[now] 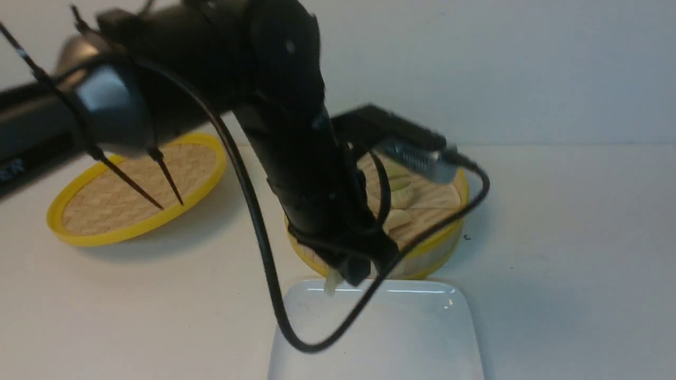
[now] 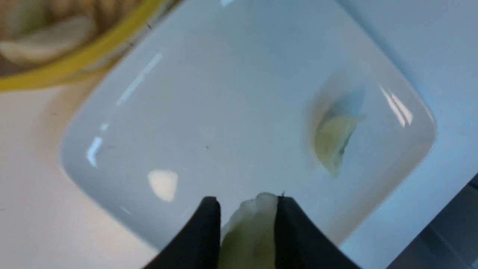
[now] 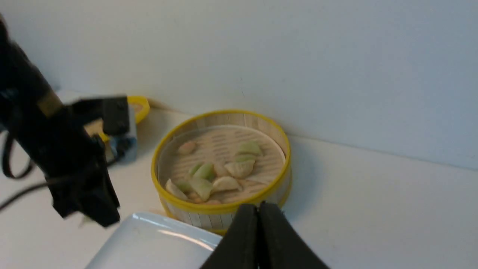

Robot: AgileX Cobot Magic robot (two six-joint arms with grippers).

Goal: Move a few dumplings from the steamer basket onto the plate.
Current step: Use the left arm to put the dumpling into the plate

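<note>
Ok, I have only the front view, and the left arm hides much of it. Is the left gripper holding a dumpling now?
Observer: Yes. The left wrist view shows the left gripper pinching a pale dumpling over the plate.
Operator: Is there any dumpling lying on the plate?
Observer: One pale green dumpling lies on it, apart from the held one.
Operator: And the right gripper? I cannot see it at all.
Observer: The right gripper is shut and empty, pointing toward the steamer basket.
</note>
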